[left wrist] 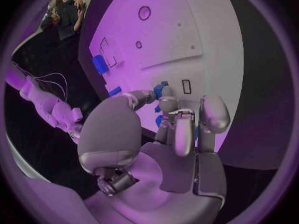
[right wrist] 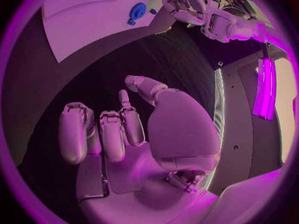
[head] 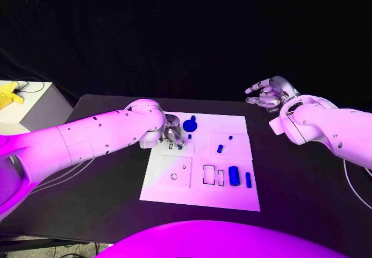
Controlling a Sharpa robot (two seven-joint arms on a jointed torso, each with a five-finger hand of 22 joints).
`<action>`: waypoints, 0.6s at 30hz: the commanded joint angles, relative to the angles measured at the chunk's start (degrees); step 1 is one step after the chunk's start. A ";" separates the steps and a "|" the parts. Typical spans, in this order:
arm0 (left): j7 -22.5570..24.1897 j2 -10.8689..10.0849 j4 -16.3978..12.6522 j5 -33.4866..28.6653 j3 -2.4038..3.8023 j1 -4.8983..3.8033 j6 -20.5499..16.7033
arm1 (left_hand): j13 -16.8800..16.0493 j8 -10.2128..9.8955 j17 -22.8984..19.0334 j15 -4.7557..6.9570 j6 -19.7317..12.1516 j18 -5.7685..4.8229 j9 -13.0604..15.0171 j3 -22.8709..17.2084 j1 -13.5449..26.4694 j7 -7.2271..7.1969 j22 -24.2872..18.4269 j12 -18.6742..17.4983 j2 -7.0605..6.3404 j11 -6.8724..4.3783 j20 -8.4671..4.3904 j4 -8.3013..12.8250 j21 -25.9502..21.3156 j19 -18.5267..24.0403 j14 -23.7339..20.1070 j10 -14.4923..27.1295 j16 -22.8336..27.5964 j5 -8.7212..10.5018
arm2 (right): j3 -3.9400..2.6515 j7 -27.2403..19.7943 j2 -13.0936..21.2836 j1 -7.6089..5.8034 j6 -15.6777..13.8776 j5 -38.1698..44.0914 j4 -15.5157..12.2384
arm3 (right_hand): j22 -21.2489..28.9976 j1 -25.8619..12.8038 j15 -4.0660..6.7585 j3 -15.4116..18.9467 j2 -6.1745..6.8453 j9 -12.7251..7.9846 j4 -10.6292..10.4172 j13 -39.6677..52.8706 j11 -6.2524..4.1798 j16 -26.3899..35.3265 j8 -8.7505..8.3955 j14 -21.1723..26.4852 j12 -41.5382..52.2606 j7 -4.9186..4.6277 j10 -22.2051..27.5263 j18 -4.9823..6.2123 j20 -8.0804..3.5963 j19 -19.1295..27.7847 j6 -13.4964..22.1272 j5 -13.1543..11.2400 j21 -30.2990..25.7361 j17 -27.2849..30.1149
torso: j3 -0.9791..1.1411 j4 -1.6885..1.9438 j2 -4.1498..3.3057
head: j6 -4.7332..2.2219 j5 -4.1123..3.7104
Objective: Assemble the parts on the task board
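Centrally, the black table (head: 310, 183) carries the white task board (head: 233, 188), with the blue parts spread over its far and right areas. Left arm (head: 85, 137) reaches in over the board's far-left corner region; right arm (head: 341, 129) sits off the board to the right. Left hand (head: 172, 135) is low over the board's far-left part, fingers (left wrist: 213, 112) curled around a small blue part (left wrist: 164, 92) (pinched at the fingertips, per the left wrist view). Right hand (head: 269, 92) is raised beyond the board's far-right corner, well apart from it, fingers (right wrist: 74, 132) loosely spread and grasping nothing. A round blue part (head: 190, 125) lies just beside the left hand; a blue cylinder (head: 233, 176) and a slim blue pin (head: 248, 179) lie near the board's right edge.
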State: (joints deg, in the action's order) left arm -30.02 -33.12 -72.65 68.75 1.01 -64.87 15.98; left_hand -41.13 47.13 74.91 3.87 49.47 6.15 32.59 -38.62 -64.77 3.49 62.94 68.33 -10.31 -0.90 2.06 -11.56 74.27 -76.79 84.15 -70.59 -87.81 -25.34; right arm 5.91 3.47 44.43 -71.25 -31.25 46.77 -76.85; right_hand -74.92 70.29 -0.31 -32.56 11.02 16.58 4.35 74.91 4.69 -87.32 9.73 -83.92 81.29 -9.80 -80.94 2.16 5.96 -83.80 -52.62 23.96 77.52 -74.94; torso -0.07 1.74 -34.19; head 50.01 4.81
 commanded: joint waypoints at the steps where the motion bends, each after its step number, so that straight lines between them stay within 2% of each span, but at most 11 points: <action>1: 0.22 0.46 0.15 0.13 -0.26 0.54 0.44 | 0.00 -0.26 10.73 0.44 0.25 -0.39 -0.08 -12.04 -0.02 -0.10 0.05 0.00 0.54 -0.10 -0.01 12.47 0.29 -0.20 4.58 -0.06 -0.21 -0.16 | -0.01 -0.24 0.02 0.03 0.78 0.26 -0.18 | -9.45 0.30 0.13 0.14 0.39 -0.07 -0.27 4.72 0.06 0.28 0.31 -4.61 -0.25 -0.08 0.42 0.52 -0.15 -2.23 0.27 0.22 -0.25 -9.90 | 0.04 -0.04 -0.03 | -0.01 -0.07; 9: 0.13 0.47 0.24 -0.18 -0.27 0.65 2.46 | -0.49 -0.34 10.97 0.42 0.29 -0.38 -0.06 -12.00 0.12 -0.08 -0.01 0.19 0.52 -0.08 -0.01 12.41 0.26 -0.16 4.65 -0.28 -0.32 -0.12 | 0.00 -0.23 0.07 0.05 0.80 0.26 -0.22 | -9.45 0.30 0.13 0.14 0.39 -0.07 -0.27 4.72 0.06 0.28 0.31 -4.61 -0.25 -0.08 0.42 0.52 -0.15 -2.23 0.27 0.22 -0.25 -9.90 | 0.09 0.01 -0.02 | -0.01 -0.22; 18: 0.11 0.25 0.20 -0.03 -0.29 0.70 3.16 | -0.86 -0.46 11.04 0.39 0.39 -0.40 -0.04 -11.80 0.45 -0.07 0.07 0.30 0.39 -0.05 0.01 12.28 0.31 -0.17 4.67 -0.49 -0.34 -0.10 | 0.01 -0.23 0.13 0.08 0.76 0.25 -0.31 | -9.45 0.30 0.13 0.14 0.39 -0.07 -0.27 4.72 0.06 0.28 0.31 -4.61 -0.25 -0.08 0.42 0.52 -0.15 -2.23 0.27 0.22 -0.25 -9.90 | 0.04 0.06 0.08 | -0.01 -0.22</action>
State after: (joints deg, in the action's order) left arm -29.64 -32.88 -72.49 68.61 1.09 -64.75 16.75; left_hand -41.94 46.89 74.91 3.87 49.40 6.14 32.46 -38.62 -64.54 3.56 62.93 68.33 -10.08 -0.88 2.07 -11.57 74.27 -76.79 84.15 -70.59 -87.81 -25.34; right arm 5.92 3.51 44.53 -71.21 -31.17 46.77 -77.06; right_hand -74.91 70.29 -0.31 -32.57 11.02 16.58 4.35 74.90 4.69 -87.32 9.73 -83.92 81.29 -9.80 -80.94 2.16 5.96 -83.80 -52.62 23.96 77.52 -74.92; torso 0.01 1.74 -34.17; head 50.01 4.51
